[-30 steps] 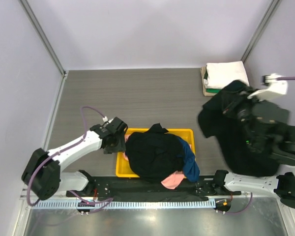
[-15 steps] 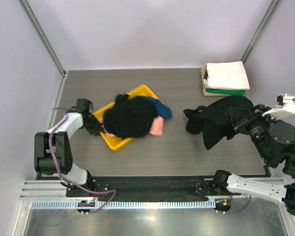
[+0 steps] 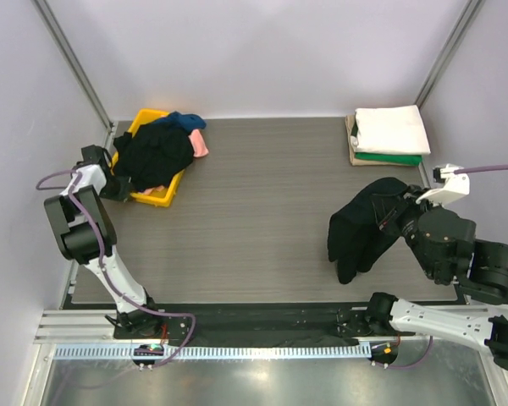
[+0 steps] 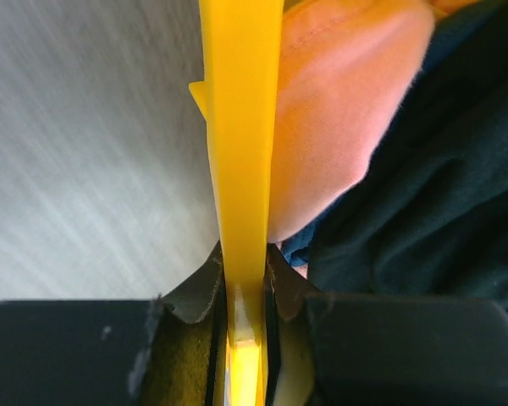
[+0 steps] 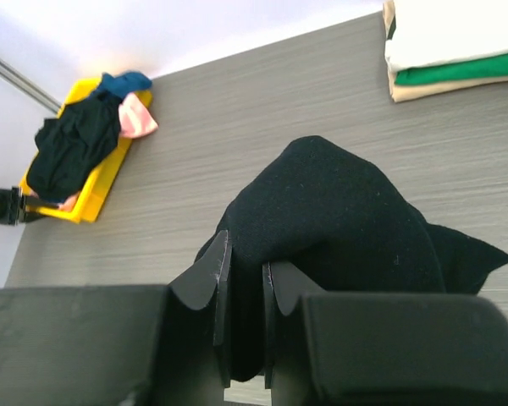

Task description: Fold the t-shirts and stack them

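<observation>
3 folded t-shirts [image 3: 391, 131] sit stacked beyond the right pincer [image 5: 244, 279], which grips an unfolded black t-shirt [image 5: 330, 220]. The left pincer [image 4: 244, 266] pinches the yellow tray [image 4: 237, 101] of more shirts [image 3: 152, 152].

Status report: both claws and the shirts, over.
Left claw shut on yellow tray. Right claw shut on black t-shirt. Folded stack far right, nothing between.

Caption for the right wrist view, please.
Right gripper shut on a black t-shirt; yellow tray of unfolded shirts upper left, folded stack upper right.
</observation>
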You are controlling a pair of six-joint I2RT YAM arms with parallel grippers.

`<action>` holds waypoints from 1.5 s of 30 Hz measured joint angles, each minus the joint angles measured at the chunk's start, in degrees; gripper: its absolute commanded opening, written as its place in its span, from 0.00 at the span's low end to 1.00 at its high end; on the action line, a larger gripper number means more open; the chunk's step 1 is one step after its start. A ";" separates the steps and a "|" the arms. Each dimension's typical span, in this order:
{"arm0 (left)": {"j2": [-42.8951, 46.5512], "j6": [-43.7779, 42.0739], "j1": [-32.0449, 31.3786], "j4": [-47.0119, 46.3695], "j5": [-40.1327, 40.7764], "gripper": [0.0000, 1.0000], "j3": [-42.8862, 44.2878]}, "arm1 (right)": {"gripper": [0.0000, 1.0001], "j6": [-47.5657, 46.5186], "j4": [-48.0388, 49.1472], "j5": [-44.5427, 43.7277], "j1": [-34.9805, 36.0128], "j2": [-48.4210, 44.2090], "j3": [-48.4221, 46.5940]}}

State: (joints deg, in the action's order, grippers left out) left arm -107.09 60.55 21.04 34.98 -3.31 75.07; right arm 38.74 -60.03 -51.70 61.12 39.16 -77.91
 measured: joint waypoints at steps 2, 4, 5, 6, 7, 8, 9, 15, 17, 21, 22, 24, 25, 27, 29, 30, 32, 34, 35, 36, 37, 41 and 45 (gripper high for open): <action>-2.43 2.86 0.09 0.07 0.57 0.00 1.88 | 0.01 0.28 0.17 0.48 0.00 0.42 0.85; -3.45 5.51 0.04 0.02 0.74 0.00 2.84 | 0.01 0.68 0.42 1.25 0.00 1.07 1.86; -3.45 7.19 0.04 -0.42 1.05 0.02 2.95 | 0.01 0.83 0.63 1.95 0.00 1.64 2.45; -3.45 8.22 0.15 -0.66 1.27 0.11 3.15 | 0.01 0.92 0.98 2.51 0.00 2.21 3.02; -3.45 8.94 0.42 -0.90 1.42 0.25 3.34 | 0.01 0.94 1.73 3.17 0.00 2.97 3.72; -3.45 9.79 0.83 -0.94 1.49 0.57 3.63 | 0.01 0.87 2.49 3.93 0.00 4.00 4.39; -3.45 10.16 1.18 -1.05 1.40 0.72 3.93 | 0.01 0.68 3.43 4.94 0.00 5.60 4.98; -1.01 11.45 3.93 -4.68 -3.41 1.00 4.33 | 0.01 -6.88 9.25 13.18 -0.87 22.05 -3.34; 2.32 11.13 4.61 -5.35 -5.16 1.00 1.40 | 0.01 -10.67 10.93 18.51 -2.82 31.54 -14.12; 11.23 8.68 5.27 -3.28 -7.37 1.00 -2.58 | 0.01 -14.05 14.23 30.23 -10.14 44.54 -35.80; 13.22 7.52 5.27 -2.84 -7.61 1.00 -2.58 | 0.01 -14.43 14.86 31.65 -12.09 45.40 -38.71; 17.07 4.70 5.29 -1.44 -7.87 1.00 -2.38 | 0.05 -14.56 15.85 32.13 -14.97 43.36 -38.97; 19.10 3.23 5.29 -0.57 -7.91 1.00 -2.25 | 0.12 -14.38 17.27 31.69 -15.76 40.63 -35.78; 23.21 0.50 5.29 1.27 -7.87 1.00 -2.25 | 0.70 -13.40 17.81 30.51 -16.24 32.72 -26.18; 27.21 -1.90 5.33 2.93 -7.87 1.00 -2.40 | 0.95 -11.54 20.06 29.42 -16.31 23.39 -12.79; 29.35 -3.10 5.35 3.39 -7.87 1.00 -3.02 | 1.00 -10.21 19.98 28.81 -16.50 18.99 -5.62; 34.12 -5.16 5.35 4.09 -7.91 1.00 -5.40 | 1.00 -7.76 19.78 27.89 -17.51 10.93 7.30; 39.30 -6.82 5.33 4.76 -7.96 1.00 -8.96 | 1.00 -4.15 17.99 27.04 -18.82 6.34 17.99; 42.34 -7.67 5.29 5.35 -8.00 0.99 -11.28 | 1.00 -2.78 16.74 26.84 -19.10 5.60 21.18; 44.94 -8.52 5.05 5.99 -7.96 0.99 -13.27 | 1.00 -0.81 14.80 26.56 -19.47 4.63 24.52; 47.32 -9.18 4.46 6.45 -7.82 0.98 -15.28 | 1.00 0.66 13.55 26.53 -19.58 4.68 26.53; 53.96 -11.72 -2.91 7.39 -4.63 0.98 -21.29 | 1.00 4.66 10.95 27.15 -19.65 3.21 28.83; 49.92 -13.68 -13.27 6.03 -2.69 0.93 -21.57 | 1.00 5.49 12.41 29.24 -19.74 4.37 28.70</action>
State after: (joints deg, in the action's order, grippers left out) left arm -57.17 46.87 7.77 41.01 -6.00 53.49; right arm 44.23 -47.62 -22.46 41.39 43.53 -49.21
